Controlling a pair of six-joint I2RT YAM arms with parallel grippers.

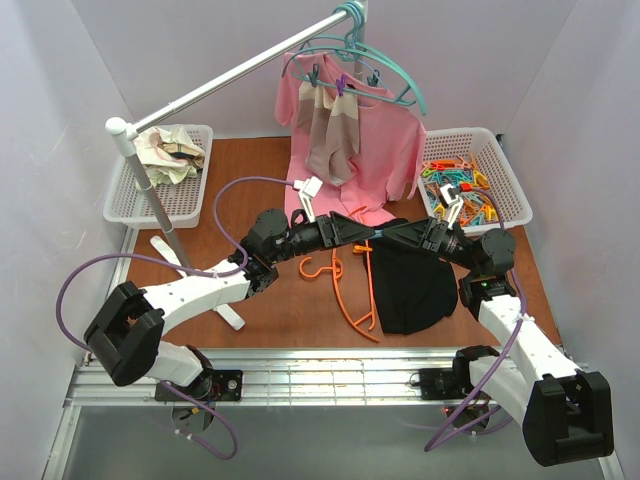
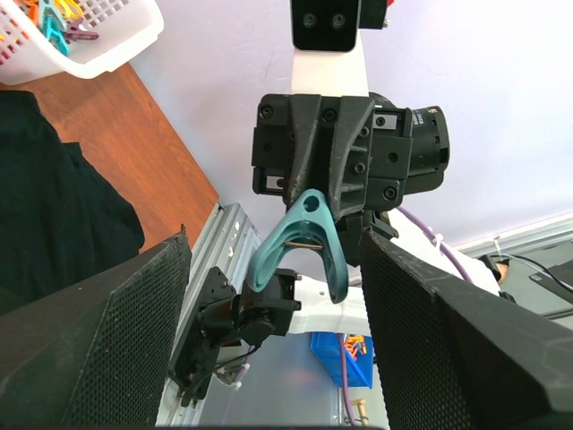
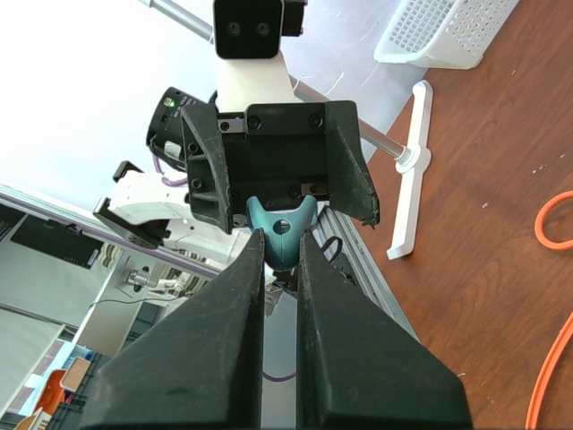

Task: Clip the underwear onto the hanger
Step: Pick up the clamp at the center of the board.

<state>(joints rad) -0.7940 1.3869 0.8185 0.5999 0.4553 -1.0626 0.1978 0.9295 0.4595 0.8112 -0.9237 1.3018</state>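
Here, the right gripper (image 3: 280, 237) pinches a teal clothespin (image 2: 300, 242) between the left gripper's (image 2: 273, 269) spread fingers. The black underwear (image 1: 408, 285), seemingly limp and light, lies just beside the orange hanger (image 1: 343, 297), likely best grasped by its edge

Both arms meet nose to nose above the far end of the hanger (image 1: 343, 295), making a low bridge across the table (image 1: 290, 320). The left gripper (image 2: 276, 237) gapes wide around a teal clip (image 2: 300, 246) that the right gripper (image 3: 279, 237) pinches, so nothing else fits between them. Beyond the hanger, the pink shirt (image 1: 385, 150) hangs from the rail down to the wood and walls off that side. Left of the hanger stand the rack's white foot (image 1: 225, 300) and slanting post (image 1: 150, 190). The underwear (image 1: 410, 290) lies against the hanger's right side. Nearer than the hanger, bare wood runs to the table's metal edge, where a gripper could pass. Far right of the hanger, the clip basket (image 1: 510, 170) lies open from above.
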